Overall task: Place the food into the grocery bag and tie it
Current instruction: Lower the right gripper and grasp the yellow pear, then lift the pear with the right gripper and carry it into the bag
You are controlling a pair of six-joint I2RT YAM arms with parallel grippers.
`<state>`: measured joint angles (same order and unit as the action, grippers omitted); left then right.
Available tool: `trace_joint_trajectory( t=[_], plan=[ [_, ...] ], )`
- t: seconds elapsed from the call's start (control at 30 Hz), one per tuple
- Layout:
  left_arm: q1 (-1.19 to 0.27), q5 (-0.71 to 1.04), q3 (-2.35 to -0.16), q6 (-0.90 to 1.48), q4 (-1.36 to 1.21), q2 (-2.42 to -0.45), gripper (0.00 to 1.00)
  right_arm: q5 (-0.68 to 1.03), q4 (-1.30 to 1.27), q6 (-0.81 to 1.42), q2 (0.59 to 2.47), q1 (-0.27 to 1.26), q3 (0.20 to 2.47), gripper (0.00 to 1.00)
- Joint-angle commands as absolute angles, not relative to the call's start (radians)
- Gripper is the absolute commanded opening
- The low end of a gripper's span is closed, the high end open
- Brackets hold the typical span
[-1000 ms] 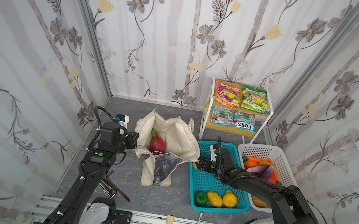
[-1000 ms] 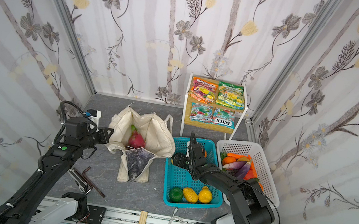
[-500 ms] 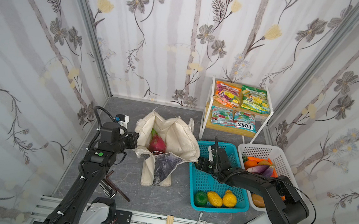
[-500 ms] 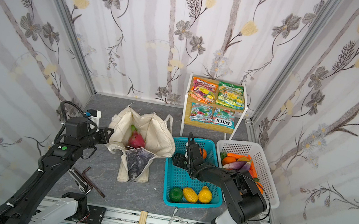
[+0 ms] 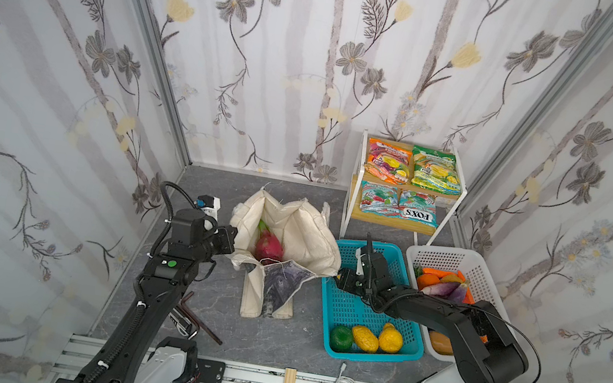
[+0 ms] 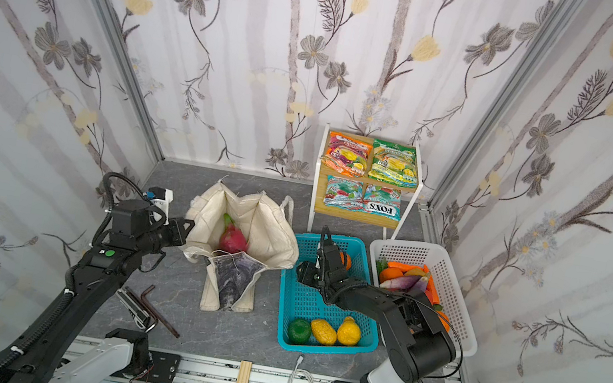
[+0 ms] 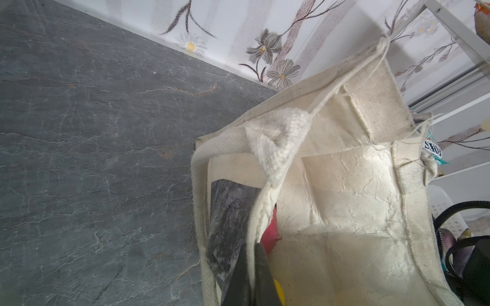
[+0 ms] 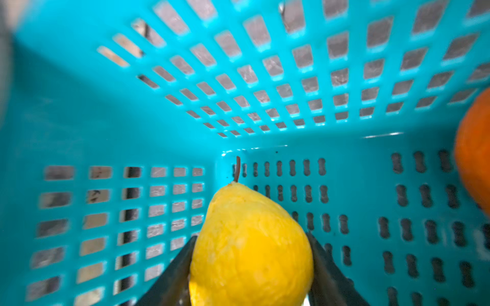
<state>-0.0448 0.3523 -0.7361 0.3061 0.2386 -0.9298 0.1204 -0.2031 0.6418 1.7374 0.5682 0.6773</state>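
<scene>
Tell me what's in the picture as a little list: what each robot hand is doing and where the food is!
left gripper: shut on the bag rim
right gripper: in the teal basket, fingers against both sides of a pear
bag: mouth open
in bag: dragon fruit
teal basket, near end: green fruit, two yellow fruits
white basket: eggplant and other produce
shelf: four packets
</scene>
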Motion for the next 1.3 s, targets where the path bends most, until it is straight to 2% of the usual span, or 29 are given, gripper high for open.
trace_joint_trajectory(
  t=[0.0, 0.2, 0.57, 0.77, 1.0, 1.27],
  plan=[
    [-0.044, 0.356, -0.742, 0.299, 0.235, -0.928, 0.0, 0.085, -0.193, 0.624, 1.709, 0.57, 0.679, 0.55],
    [-0.044, 0.36, -0.742, 0.3, 0.236, -0.918, 0.0, 0.057, -0.14, 0.615, 1.633, 0.571, 0.676, 0.56],
    [-0.044, 0.366, -0.752, 0.301, 0.236, -0.919, 0.0, -0.058, 0.066, 0.543, 1.342, 0.572, 0.745, 0.55],
    [-0.045, 0.368, -0.749, 0.304, 0.236, -0.914, 0.0, -0.049, 0.15, 0.501, 1.262, 0.577, 0.873, 0.55],
    [-0.044, 0.369, -0.747, 0.304, 0.235, -0.914, 0.0, -0.028, 0.192, 0.466, 1.291, 0.637, 1.013, 0.54],
    [-0.045, 0.373, -0.746, 0.304, 0.236, -0.913, 0.0, -0.031, 0.184, 0.451, 1.455, 0.774, 1.175, 0.54]
  ],
)
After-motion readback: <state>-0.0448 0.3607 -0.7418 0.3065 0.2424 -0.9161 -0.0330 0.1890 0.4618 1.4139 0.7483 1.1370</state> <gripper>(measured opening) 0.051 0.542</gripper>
